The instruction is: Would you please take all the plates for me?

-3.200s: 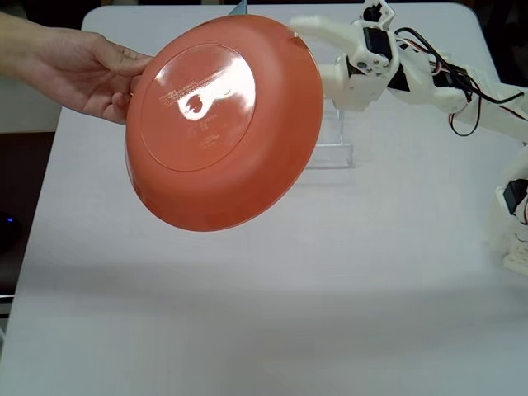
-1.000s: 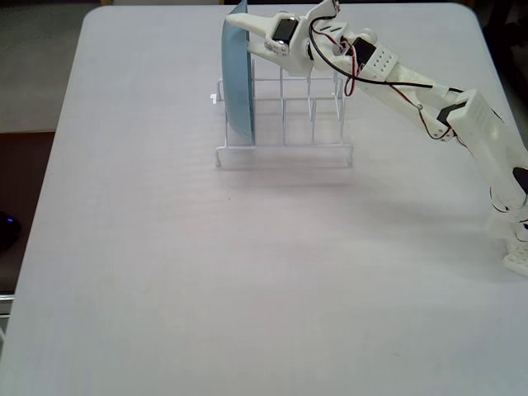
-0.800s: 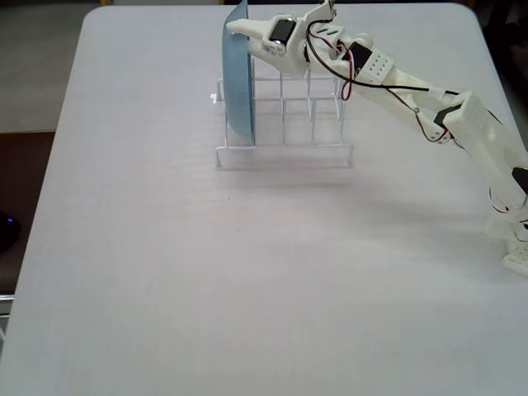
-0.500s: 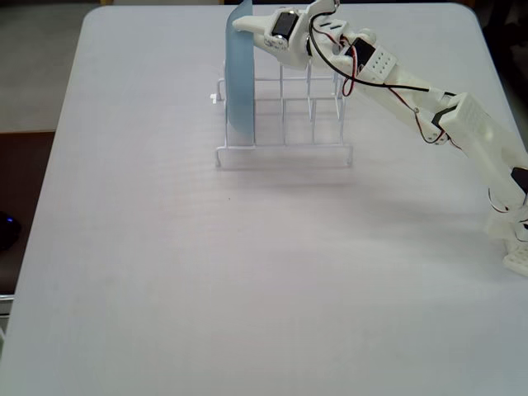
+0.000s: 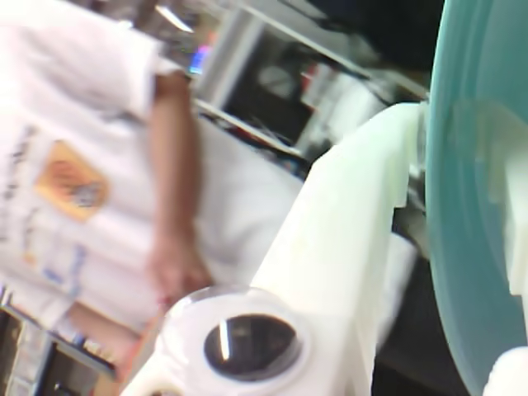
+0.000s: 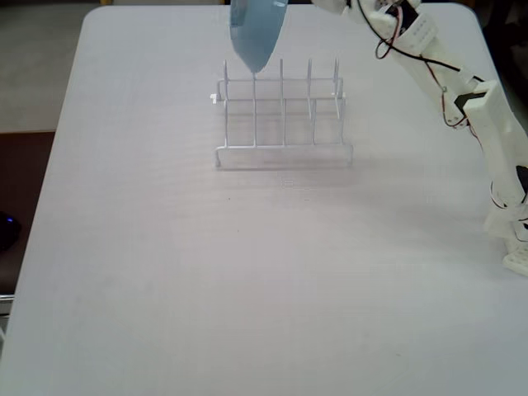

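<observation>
The white tabletop [image 6: 206, 272] filled almost the whole fixed view. The white arm [image 6: 487, 132] reached from the right edge up toward the top of that view, and its front part went out of the picture. The white wire rack [image 6: 283, 124] stood on the far part of the tabletop with no plate in its slots. The light blue plate [image 6: 254, 33] hung on edge above the left end of the rack, cut by the top border. In the wrist view the end effector [image 5: 458, 247] was closed on the rim of the plate [image 5: 470, 206], one white finger [image 5: 346, 247] on the near side.
</observation>
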Robot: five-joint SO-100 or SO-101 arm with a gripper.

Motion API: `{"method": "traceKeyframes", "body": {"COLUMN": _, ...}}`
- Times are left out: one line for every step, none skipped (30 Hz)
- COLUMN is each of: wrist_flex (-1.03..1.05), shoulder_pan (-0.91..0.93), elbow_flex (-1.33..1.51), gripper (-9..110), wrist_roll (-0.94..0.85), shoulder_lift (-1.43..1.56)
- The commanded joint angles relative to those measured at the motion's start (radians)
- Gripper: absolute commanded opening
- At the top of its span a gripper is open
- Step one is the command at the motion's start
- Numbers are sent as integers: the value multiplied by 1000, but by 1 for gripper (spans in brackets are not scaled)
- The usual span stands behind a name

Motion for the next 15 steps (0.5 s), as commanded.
{"method": "traceKeyframes", "body": {"wrist_flex": -3, "shoulder_pan": -20, "elbow_flex": -71, "gripper": -1, "wrist_roll": -23, "shoulder_lift": 242}}
{"method": "traceKeyframes", "body": {"wrist_flex": -3, "shoulder_pan": -28, "elbow_flex": -38, "gripper": -1, "wrist_roll": -21, "shoulder_lift": 281}}
{"method": "traceKeyframes", "body": {"wrist_flex": -6, "shoulder_pan": -37, "elbow_flex": 3, "gripper": -1, "wrist_roll": -20, "shoulder_lift": 322}}
{"method": "traceKeyframes", "body": {"wrist_flex": -17, "shoulder_pan": -46, "elbow_flex": 51, "gripper": -1, "wrist_roll": -17, "shoulder_lift": 367}}
{"method": "traceKeyframes", "body": {"wrist_flex": -34, "shoulder_pan": -55, "elbow_flex": 100, "gripper": -1, "wrist_roll": -14, "shoulder_lift": 410}}
{"method": "traceKeyframes", "body": {"wrist_flex": -58, "shoulder_pan": -66, "elbow_flex": 150, "gripper": -1, "wrist_roll": -12, "shoulder_lift": 453}}
{"method": "traceKeyframes", "body": {"wrist_flex": -87, "shoulder_pan": -80, "elbow_flex": 204, "gripper": -1, "wrist_roll": -5, "shoulder_lift": 492}}
{"method": "traceKeyframes", "body": {"wrist_flex": -118, "shoulder_pan": -95, "elbow_flex": 253, "gripper": -1, "wrist_roll": 2, "shoulder_lift": 532}}
{"method": "traceKeyframes", "body": {"wrist_flex": -141, "shoulder_pan": -114, "elbow_flex": 290, "gripper": -1, "wrist_roll": 14, "shoulder_lift": 561}}
{"method": "traceKeyframes", "body": {"wrist_flex": -155, "shoulder_pan": -130, "elbow_flex": 313, "gripper": -1, "wrist_roll": 32, "shoulder_lift": 583}}
{"method": "traceKeyframes", "body": {"wrist_flex": -155, "shoulder_pan": -150, "elbow_flex": 321, "gripper": -1, "wrist_roll": 49, "shoulder_lift": 595}}
{"method": "traceKeyframes", "body": {"wrist_flex": -155, "shoulder_pan": -173, "elbow_flex": 325, "gripper": -1, "wrist_roll": 77, "shoulder_lift": 604}}
{"method": "traceKeyframes", "body": {"wrist_flex": -156, "shoulder_pan": -198, "elbow_flex": 327, "gripper": -1, "wrist_roll": 104, "shoulder_lift": 609}}
{"method": "traceKeyframes", "body": {"wrist_flex": -158, "shoulder_pan": -224, "elbow_flex": 327, "gripper": -1, "wrist_roll": 124, "shoulder_lift": 611}}
{"method": "traceKeyframes", "body": {"wrist_flex": -167, "shoulder_pan": -249, "elbow_flex": 327, "gripper": -1, "wrist_roll": 146, "shoulder_lift": 611}}
